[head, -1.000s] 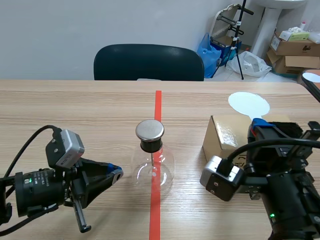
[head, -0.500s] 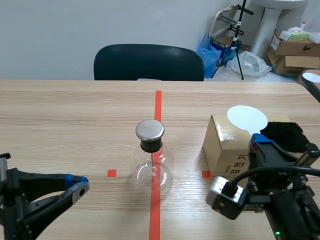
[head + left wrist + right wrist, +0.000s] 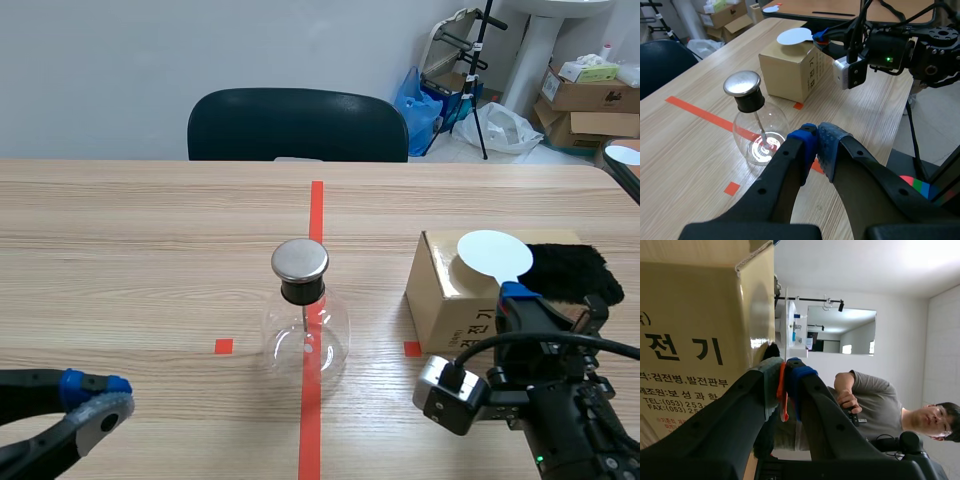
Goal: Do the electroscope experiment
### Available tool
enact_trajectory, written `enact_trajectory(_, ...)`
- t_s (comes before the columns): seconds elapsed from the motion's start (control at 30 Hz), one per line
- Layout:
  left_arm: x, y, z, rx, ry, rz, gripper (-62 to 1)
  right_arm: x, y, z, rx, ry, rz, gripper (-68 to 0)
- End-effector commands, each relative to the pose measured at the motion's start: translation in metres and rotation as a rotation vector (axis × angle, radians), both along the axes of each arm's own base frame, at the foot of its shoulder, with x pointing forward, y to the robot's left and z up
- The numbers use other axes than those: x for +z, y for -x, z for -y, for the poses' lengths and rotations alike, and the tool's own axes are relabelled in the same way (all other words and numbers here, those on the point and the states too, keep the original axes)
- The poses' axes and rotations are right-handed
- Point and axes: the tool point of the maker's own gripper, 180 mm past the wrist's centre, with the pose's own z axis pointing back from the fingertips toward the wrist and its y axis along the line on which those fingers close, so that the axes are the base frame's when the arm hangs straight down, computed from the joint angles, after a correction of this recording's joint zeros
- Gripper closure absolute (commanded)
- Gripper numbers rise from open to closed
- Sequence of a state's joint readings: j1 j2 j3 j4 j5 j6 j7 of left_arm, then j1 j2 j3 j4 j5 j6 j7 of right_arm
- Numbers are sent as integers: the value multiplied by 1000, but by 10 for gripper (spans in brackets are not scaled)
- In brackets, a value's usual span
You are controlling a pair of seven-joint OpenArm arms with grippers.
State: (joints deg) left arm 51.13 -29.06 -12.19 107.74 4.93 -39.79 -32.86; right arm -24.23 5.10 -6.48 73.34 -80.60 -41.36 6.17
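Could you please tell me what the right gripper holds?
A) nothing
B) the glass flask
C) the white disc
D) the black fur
C: the right gripper is shut on the thin handle of the white disc, which stands by the cardboard box.

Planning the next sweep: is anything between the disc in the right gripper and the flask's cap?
Nothing visible. The disc is above the box; the cap stands beside the box, with only bare table between them. The left gripper is raised above the table on the flask's near left side.
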Motion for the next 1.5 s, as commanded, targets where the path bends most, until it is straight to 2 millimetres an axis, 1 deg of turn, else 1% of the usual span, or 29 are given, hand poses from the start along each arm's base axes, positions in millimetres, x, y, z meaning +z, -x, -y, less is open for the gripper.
enact_trajectory(0.0,5,-2,2,2,31,10,-41,12,-4,-1,11,6,69,-9)
enact_trajectory(0.1,6,-2,2,1,31,11,-43,6,-3,-2,16,3,54,-9)
enact_trajectory(0.13,6,-2,2,1,31,11,-53,5,-3,-5,25,1,50,-9)
enact_trajectory(0.17,6,-2,2,1,31,11,-80,4,-3,-6,29,-1,48,-9)
enact_trajectory(0.23,6,-2,2,1,31,11,-152,3,-3,-11,41,-5,46,-9)
enact_trajectory(0.3,6,-2,2,1,31,11,-238,3,-2,-14,49,-12,44,-9)
enact_trajectory(0.33,6,-2,2,1,31,11,-291,2,-2,-16,54,-15,43,-9)
enact_trajectory(0.37,6,-2,2,1,31,11,-355,2,-2,-18,59,-17,42,-9)
enact_trajectory(0.47,5,-2,2,1,30,10,-578,2,-2,-21,64,-20,42,-9)
enact_trajectory(0.5,5,-2,2,1,28,10,-623,2,-2,-21,64,-20,42,-9)
enact_trajectory(0.93,5,-2,2,1,30,10,-623,4,-5,-15,30,-27,50,-12)
enact_trajectory(0.97,5,-2,2,1,29,10,-623,4,-5,-15,30,-27,50,-23)
enact_trajectory(1.03,5,-2,2,1,29,10,-623,4,-5,-15,30,-27,50,-83)
enact_trajectory(1.27,5,-2,2,1,29,10,-623,4,-5,-16,36,-27,50,-435)
enact_trajectory(1.43,5,-2,2,1,29,10,-623,4,-5,-16,34,-29,50,-656)
enact_trajectory(1.47,5,-2,2,1,29,10,-623,4,-5,-16,34,-29,50,-679)
